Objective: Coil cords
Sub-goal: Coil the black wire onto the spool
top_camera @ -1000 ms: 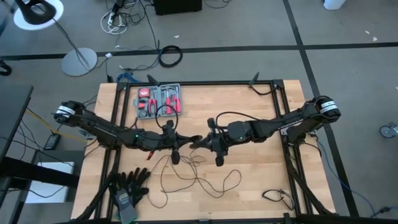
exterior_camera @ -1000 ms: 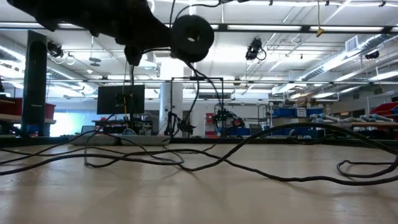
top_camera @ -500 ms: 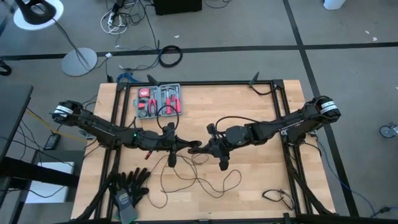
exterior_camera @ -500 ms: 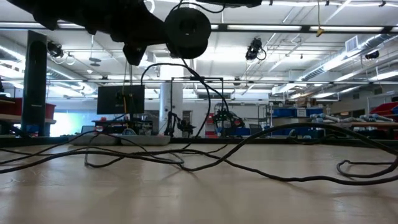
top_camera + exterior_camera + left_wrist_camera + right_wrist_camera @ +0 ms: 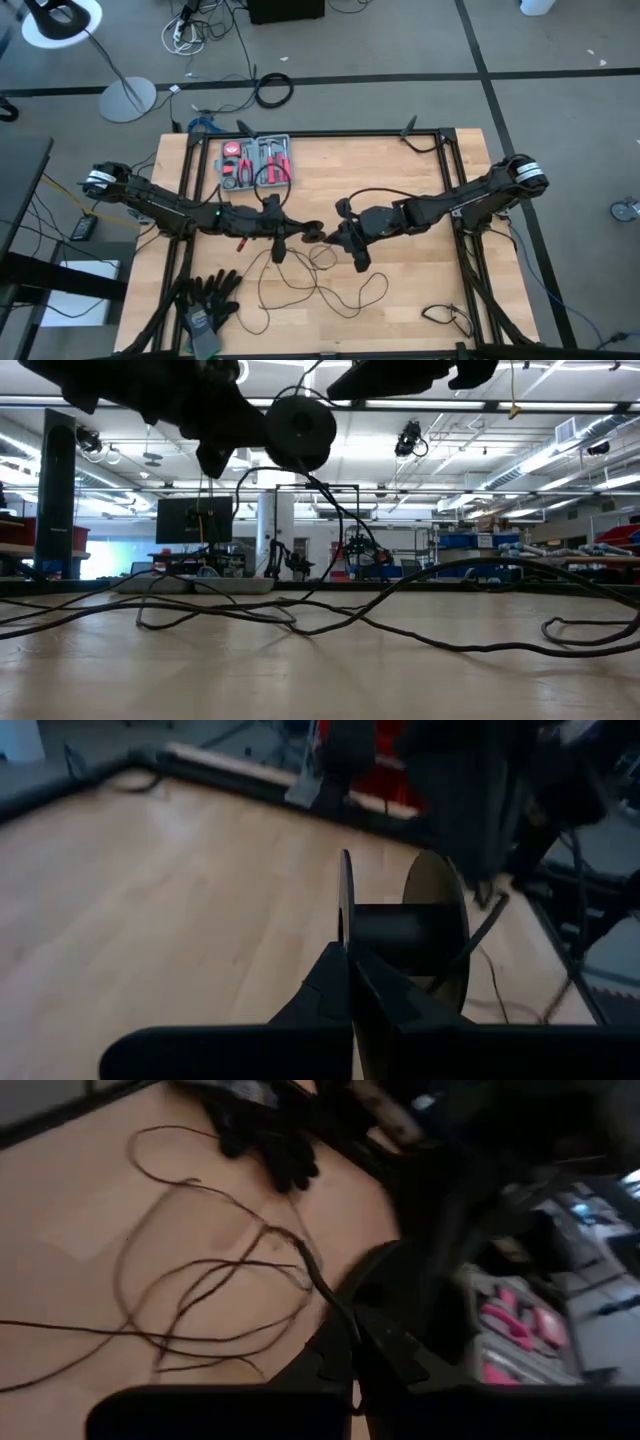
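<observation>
I'm holding the spool (image 5: 400, 935) in the left claw (image 5: 300, 232), pinching its near flange. The right claw (image 5: 340, 238) is sitting just beside the spool, pinching the cord (image 5: 325, 1290) w/ the wire's slack lying loose on the counter (image 5: 400, 170) below the spool, so I'm judging the right arm feeds next.

Wooden table (image 5: 420, 180): loose cord (image 5: 330, 290), tool tray (image 5: 257, 162), black gloves (image 5: 210, 293).

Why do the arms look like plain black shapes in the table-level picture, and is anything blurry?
Low view: bright ceiling lights behind turn the arms and spool into silhouettes. Left wrist view: the spool is fairly sharp, the background soft. Right wrist view: smeared throughout, though the cord still reads.
</observation>
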Robot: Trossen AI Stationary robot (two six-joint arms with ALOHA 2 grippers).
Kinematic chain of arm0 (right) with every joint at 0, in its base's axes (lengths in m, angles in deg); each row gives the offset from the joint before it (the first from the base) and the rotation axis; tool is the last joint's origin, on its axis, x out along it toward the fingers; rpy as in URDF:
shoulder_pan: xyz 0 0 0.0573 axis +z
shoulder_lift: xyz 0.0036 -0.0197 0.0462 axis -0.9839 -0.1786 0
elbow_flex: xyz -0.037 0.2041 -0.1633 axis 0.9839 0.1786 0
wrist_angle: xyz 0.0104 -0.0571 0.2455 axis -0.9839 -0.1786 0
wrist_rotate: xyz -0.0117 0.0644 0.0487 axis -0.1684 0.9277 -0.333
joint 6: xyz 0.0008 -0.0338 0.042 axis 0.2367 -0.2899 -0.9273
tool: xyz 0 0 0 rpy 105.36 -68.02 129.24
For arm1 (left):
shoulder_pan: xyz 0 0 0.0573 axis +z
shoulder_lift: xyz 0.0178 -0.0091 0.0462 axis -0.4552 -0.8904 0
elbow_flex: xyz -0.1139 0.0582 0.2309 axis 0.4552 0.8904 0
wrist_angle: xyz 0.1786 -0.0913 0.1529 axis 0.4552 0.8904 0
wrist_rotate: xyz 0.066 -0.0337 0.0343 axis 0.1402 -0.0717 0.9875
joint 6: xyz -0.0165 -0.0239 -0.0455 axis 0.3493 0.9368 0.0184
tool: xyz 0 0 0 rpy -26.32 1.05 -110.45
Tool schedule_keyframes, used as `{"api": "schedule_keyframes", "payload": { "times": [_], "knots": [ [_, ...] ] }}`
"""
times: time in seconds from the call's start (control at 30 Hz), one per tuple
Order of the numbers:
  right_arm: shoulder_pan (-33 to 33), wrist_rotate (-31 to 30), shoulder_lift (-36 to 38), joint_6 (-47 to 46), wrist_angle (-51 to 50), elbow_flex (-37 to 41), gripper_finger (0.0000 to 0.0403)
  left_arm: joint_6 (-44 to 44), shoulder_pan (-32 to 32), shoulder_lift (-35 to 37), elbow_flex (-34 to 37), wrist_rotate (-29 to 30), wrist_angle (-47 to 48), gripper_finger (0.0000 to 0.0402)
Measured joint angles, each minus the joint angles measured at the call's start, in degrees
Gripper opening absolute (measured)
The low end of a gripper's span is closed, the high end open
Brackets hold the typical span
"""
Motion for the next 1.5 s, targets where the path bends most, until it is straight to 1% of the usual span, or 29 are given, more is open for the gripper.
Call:
{"api": "schedule_keyframes", "payload": {
  "times": [0.13, 0.23, 0.33, 0.4, 0.53, 0.63, 0.7, 0.87, 1.07, 1.2, 1.3, 1.5],
  "knots": [
    [0.52, -1.04, 1.16, 1.79, -0.99, 0.00, 0.0002, 1.75, 0.00, -0.02, 0.00, -0.36, 3.01, 0.0000],
    [0.67, -1.23, 1.64, 3.59, -5.13, 0.00, 0.0002, 1.65, 0.01, -0.02, 0.00, -2.12, 2.92, 0.0000],
    [0.65, -3.04, 1.59, 3.86, -9.09, 0.00, 0.0001, 1.11, 0.02, -0.02, 0.00, -3.86, 2.77, 0.0000],
    [0.67, -3.11, 1.46, 3.84, -11.11, 0.00, 0.0002, 1.07, 0.00, -0.02, 0.00, -4.30, 2.61, 0.0000],
    [1.02, -2.16, 1.42, 3.34, -11.05, 0.04, 0.0001, 1.01, 0.24, -0.02, 0.00, -4.06, 1.21, 0.0000],
    [1.15, -0.45, 1.22, 3.28, -10.93, 0.03, 0.0001, 0.22, 0.56, -0.03, 0.00, -2.87, -2.16, 0.0000],
    [1.15, -0.37, 0.55, 2.75, -10.80, 0.02, 0.0001, -0.52, 0.77, -0.02, 0.00, -2.63, -4.72, 0.0000],
    [1.11, -0.45, -2.02, -1.28, -10.62, 0.00, 0.0005, -0.76, 1.18, -0.04, 0.00, -0.59, -6.73, 0.0000],
    [1.11, -0.49, -3.23, -5.27, -9.83, 0.00, 0.0022, -0.95, 1.14, -0.04, 0.00, 2.87, -6.52, 0.0000],
    [0.98, -0.58, -3.23, -11.46, -9.66, 0.00, 0.0039, -3.11, 1.16, -0.04, 0.00, 7.21, -6.60, 0.0000],
    [0.87, -0.63, -3.23, -14.60, -9.65, 0.00, 0.0060, -4.01, 1.14, -0.04, 0.00, 11.95, -6.57, 0.0000],
    [0.87, -3.96, -3.23, -22.27, -9.22, 0.00, 0.0110, -5.52, 1.16, -0.04, 0.00, 22.85, -6.53, 0.0000]
  ]
}}
